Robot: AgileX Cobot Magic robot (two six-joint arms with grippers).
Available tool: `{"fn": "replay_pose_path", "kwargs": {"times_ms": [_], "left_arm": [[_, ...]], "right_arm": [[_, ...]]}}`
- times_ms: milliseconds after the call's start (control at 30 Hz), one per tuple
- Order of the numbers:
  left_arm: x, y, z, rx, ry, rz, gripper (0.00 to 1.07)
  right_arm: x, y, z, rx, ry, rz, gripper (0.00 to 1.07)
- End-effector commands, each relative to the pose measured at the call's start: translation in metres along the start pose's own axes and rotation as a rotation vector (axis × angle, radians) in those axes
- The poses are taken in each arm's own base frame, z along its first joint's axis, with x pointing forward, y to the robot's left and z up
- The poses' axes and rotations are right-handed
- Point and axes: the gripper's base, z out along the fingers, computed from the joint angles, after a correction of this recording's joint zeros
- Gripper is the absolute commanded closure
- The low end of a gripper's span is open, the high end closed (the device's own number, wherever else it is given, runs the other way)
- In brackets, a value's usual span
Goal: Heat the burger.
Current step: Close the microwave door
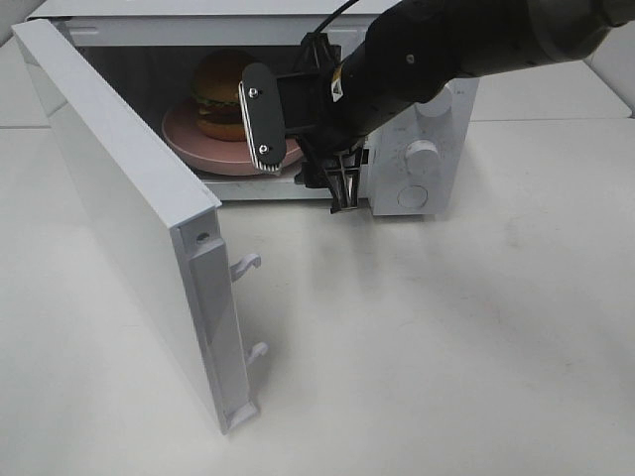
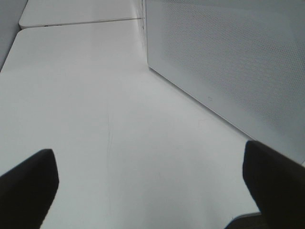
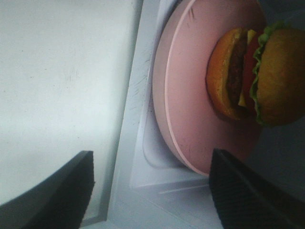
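The burger (image 1: 220,91) sits on a round pink plate (image 1: 198,149) inside the open white microwave (image 1: 442,119). My right gripper (image 1: 303,151) is open and empty just outside the oven's opening, in front of the plate's near rim and touching nothing. In the right wrist view the burger (image 3: 257,71) and plate (image 3: 190,109) lie beyond the spread fingertips (image 3: 57,191) of the right gripper (image 3: 152,191). My left gripper (image 2: 152,191) is open and empty over bare table, beside the perforated outer face of the microwave door (image 2: 228,57). It is out of the exterior view.
The microwave door (image 1: 129,198) stands wide open to the left, reaching towards the table's front with two latch hooks (image 1: 248,266) on its edge. Two round knobs (image 1: 422,157) are on the control panel right of the opening. White table (image 1: 446,347) surrounds the oven.
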Motion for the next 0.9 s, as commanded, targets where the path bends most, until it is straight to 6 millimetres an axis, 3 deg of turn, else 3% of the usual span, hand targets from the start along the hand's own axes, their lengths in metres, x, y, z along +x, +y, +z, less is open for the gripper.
{"fn": "replay_pose_path", "kwargs": {"times_ms": [33, 300, 667, 900], "left_arm": [[0.0, 0.0, 0.0, 0.005, -0.01, 0.001, 0.09], [0.0, 0.0, 0.0, 0.005, -0.01, 0.001, 0.09], [0.0, 0.0, 0.0, 0.005, -0.01, 0.001, 0.09], [0.0, 0.0, 0.0, 0.005, -0.01, 0.001, 0.09]], "right_arm": [[0.0, -0.001, -0.012, -0.001, 0.005, 0.059, 0.38], [0.013, -0.002, -0.041, 0.005, 0.029, 0.141, 0.38], [0.026, 0.013, -0.084, 0.001, 0.051, 0.296, 0.38], [0.033, 0.031, -0.115, 0.01, 0.052, 0.55, 0.38]]}}
